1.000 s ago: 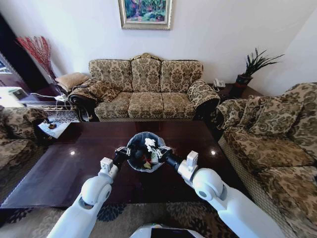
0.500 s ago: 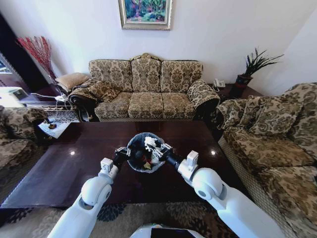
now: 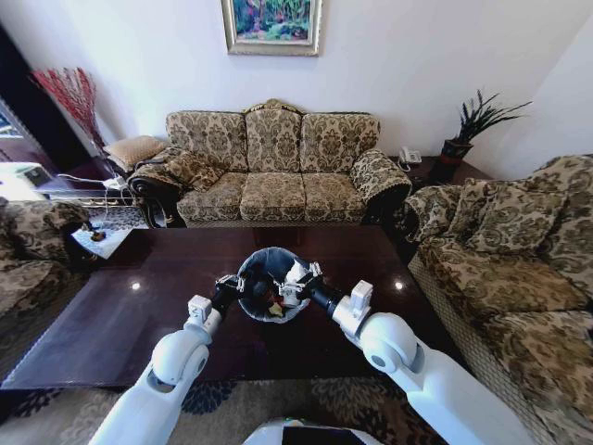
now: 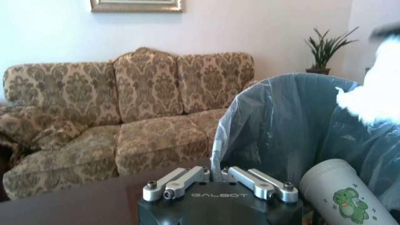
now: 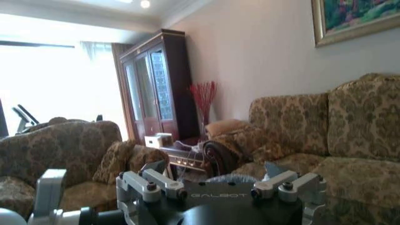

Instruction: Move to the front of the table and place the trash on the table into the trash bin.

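**Last scrap going into the bin**

From the head view, the trash bin (image 3: 271, 284) is standing on the dark worktop (image 3: 120, 315), just in front of the robot. The left tool (image 3: 233, 286) is sitting against the bin's left rim, while the right tool (image 3: 295, 281) is hanging over the right rim with something white at its tip, probably a paper scrap (image 3: 296, 274). Whether that scrap is pinched or already loose, I cannot tell. Other trash is lying inside the bin, and I am seeing none left on the bare wood.

In the left wrist view, the left tool (image 4: 220, 178) is showing its fingers drawn together around the bin's bagged edge (image 4: 250, 126), apparently steadying it. A white paper cup (image 4: 340, 192) with a green figure is lying inside, and a blurred white shape (image 4: 375, 93) is hanging above the opening.

In the right wrist view, the right tool (image 5: 218, 180) is holding its fingers well apart, with the bin's rim (image 5: 231, 178) just showing between them.

Judging by this, the drop-off step is nearly finishing. The next move calls for lifting the right tool clear of the liner without snagging it.
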